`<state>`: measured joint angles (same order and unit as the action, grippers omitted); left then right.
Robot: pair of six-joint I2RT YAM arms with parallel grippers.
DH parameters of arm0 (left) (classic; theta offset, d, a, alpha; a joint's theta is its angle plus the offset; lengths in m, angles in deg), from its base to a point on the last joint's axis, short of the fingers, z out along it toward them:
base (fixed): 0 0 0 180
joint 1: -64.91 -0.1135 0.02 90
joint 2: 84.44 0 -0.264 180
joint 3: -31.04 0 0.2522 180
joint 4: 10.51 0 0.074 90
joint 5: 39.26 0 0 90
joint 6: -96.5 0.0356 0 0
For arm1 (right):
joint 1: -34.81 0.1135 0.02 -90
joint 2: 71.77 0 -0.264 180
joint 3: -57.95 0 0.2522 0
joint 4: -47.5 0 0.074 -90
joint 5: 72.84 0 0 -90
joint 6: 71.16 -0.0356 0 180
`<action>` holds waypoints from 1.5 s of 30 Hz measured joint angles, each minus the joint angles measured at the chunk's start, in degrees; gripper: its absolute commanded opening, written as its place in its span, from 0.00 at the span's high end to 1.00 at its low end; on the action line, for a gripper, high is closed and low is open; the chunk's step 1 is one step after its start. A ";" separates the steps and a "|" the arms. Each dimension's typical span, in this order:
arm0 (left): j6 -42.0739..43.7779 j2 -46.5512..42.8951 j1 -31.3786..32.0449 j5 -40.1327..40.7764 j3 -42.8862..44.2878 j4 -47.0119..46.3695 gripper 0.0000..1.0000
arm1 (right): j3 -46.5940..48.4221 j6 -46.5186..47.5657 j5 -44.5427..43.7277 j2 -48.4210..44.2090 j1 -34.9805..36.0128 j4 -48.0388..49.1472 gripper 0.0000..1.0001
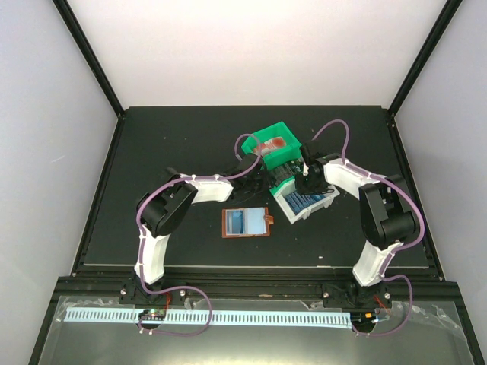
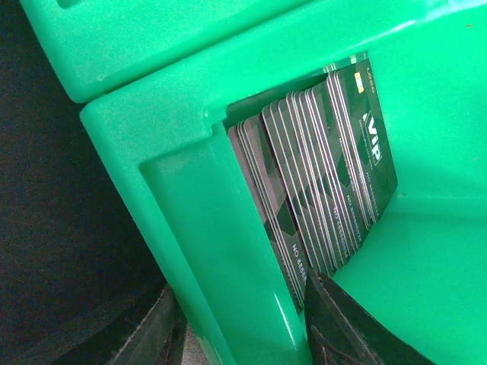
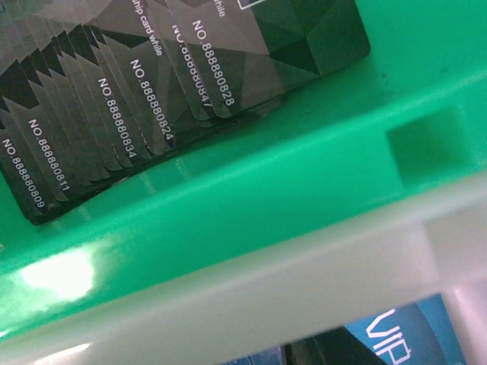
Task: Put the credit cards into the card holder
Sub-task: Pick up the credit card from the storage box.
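Both arms reach forward, elbows bent. The left tool (image 2: 240, 308) straddles the green bin (image 2: 190, 228) wall, beside a stack of dark cards (image 2: 319, 182) standing on edge. I cannot tell whether it squeezes the wall, nor the right tool's (image 1: 303, 181) state. Behind both tools, toward the bases, the brown card holder (image 1: 245, 222) lies open on the tabletop (image 1: 167, 144), with blue showing inside.

Left arm (image 1: 152, 257) and right arm (image 1: 373, 262): white link shells, black joint housings, purple cables (image 1: 332, 125) looping along each, black bases (image 1: 144, 289). Left end effector (image 2: 240, 287) black, matte.
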<state>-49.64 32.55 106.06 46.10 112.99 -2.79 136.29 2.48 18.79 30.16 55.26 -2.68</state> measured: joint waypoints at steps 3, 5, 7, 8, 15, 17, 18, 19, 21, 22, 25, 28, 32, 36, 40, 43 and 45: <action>0.00 0.00 -0.02 0.00 0.00 0.00 0.58 | 0.00 -0.42 -0.20 -0.02 0.00 0.13 0.83; 0.00 0.00 -0.04 0.00 0.00 0.00 0.58 | 0.02 -0.55 -0.55 -0.04 0.00 0.15 0.85; 0.00 -0.02 -0.04 0.02 0.00 0.00 0.58 | 0.02 -0.68 -1.36 -0.04 0.04 0.09 0.87; 0.00 -0.02 -0.04 0.02 0.00 0.00 0.58 | 0.02 -0.68 -1.77 -0.04 0.07 0.07 0.87; -0.04 -0.02 -0.04 0.04 0.00 0.00 0.58 | 0.11 -0.09 -6.54 0.33 0.15 -1.07 0.78; -0.04 -0.02 -0.04 0.04 0.00 0.00 0.58 | 0.33 0.15 -7.37 0.57 0.17 -1.18 0.72; -0.02 0.00 -0.04 0.04 0.00 0.00 0.58 | 0.44 0.70 -7.89 0.68 0.17 -1.27 0.70; -0.02 -0.02 -0.04 0.04 0.00 0.00 0.58 | 0.46 0.94 -8.13 0.70 0.15 -1.27 0.68; -0.04 -0.02 -0.04 0.04 0.00 0.00 0.58 | 0.55 1.16 -8.70 0.74 0.20 -1.36 0.65; -0.04 -0.02 -0.04 0.04 0.00 0.00 0.58 | 0.57 1.38 -9.07 0.76 0.22 -1.38 0.65; -0.04 -0.02 -0.04 0.04 0.00 0.00 0.58 | 0.68 1.68 -10.08 0.87 0.39 -1.46 0.67; -0.04 0.00 -0.04 0.04 0.00 0.00 0.58 | 1.01 1.84 -11.39 1.18 0.79 -1.70 0.71; -0.04 -0.02 -0.04 0.07 0.00 0.00 0.58 | 1.09 1.84 -13.40 1.27 1.77 -1.90 0.76; -0.07 0.00 -0.04 0.11 0.02 -0.02 0.58 | 1.09 1.42 -15.02 1.22 2.47 -2.01 0.79; -0.11 0.00 -0.07 0.17 0.04 -0.02 0.58 | 1.07 1.27 -16.59 0.15 2.78 -2.36 0.79; -0.13 0.02 -0.07 0.26 0.04 0.00 0.58 | 1.07 1.27 -18.27 -1.38 2.75 -2.62 0.79; -0.13 0.02 -0.04 0.35 0.04 0.00 0.58 | 1.09 1.20 -19.10 -1.92 2.60 -2.73 0.79</action>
<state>-49.77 32.57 106.01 46.45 113.03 -2.79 137.38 3.68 -0.31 28.24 57.86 -5.41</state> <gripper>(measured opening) 0.420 0.208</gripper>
